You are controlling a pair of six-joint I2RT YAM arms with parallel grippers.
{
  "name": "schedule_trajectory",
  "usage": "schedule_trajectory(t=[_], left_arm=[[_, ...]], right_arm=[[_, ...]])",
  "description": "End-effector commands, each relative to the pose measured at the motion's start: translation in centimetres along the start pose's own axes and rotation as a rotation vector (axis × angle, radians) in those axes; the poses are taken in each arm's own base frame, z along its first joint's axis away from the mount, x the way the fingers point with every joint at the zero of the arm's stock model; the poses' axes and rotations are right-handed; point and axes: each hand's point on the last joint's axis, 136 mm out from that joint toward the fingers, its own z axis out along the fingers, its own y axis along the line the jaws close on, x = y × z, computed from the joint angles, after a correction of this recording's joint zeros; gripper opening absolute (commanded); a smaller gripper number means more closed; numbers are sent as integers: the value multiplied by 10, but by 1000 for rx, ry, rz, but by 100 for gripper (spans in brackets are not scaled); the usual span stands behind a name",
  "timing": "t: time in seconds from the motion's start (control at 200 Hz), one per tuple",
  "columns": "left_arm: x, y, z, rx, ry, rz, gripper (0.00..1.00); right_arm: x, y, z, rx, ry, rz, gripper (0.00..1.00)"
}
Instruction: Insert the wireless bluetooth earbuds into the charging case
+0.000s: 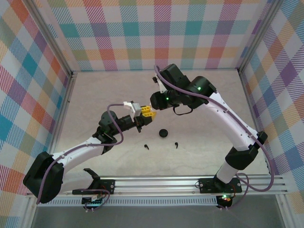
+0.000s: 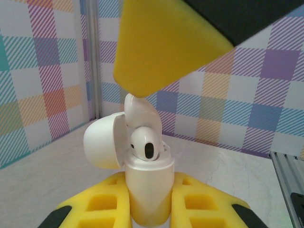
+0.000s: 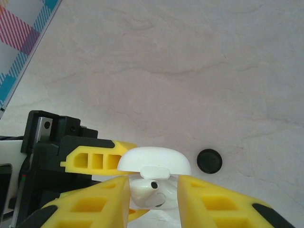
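Pale marbled surface (image 1: 95, 95). Lying on it: round black case (image 1: 164, 133) near the middle; toward the near edge, left black earbud (image 1: 147, 146) and right black earbud (image 1: 176, 144), apart.

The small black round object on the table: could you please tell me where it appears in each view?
Top external: the black round object lies just below picture centre on the table.
Right wrist: right of centre, beside the white charging case.
Shared landmark: that case, central in the left wrist view, clamped in the left gripper, while the right gripper is empty just above its opening.
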Motion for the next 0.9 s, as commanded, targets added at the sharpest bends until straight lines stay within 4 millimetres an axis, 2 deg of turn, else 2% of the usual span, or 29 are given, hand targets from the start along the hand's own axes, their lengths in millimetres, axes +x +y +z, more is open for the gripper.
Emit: schedule_trajectory(t=[0.0,0.205,0.525,0.9], left_arm=[[-19,-8,5,40,-45,43,0],[-18,-8,6,43,-43,41,0],[-20,-10,4,47,-47,41,0],[-24,-12,3,51,-56,45,0]], right_arm=[[2,1,-4,-10,17,4,33],[4,5,-1,-35,28,13,33],[3,-4,3,11,13,28,31],[9,-10,4,-17,17,91,30]])
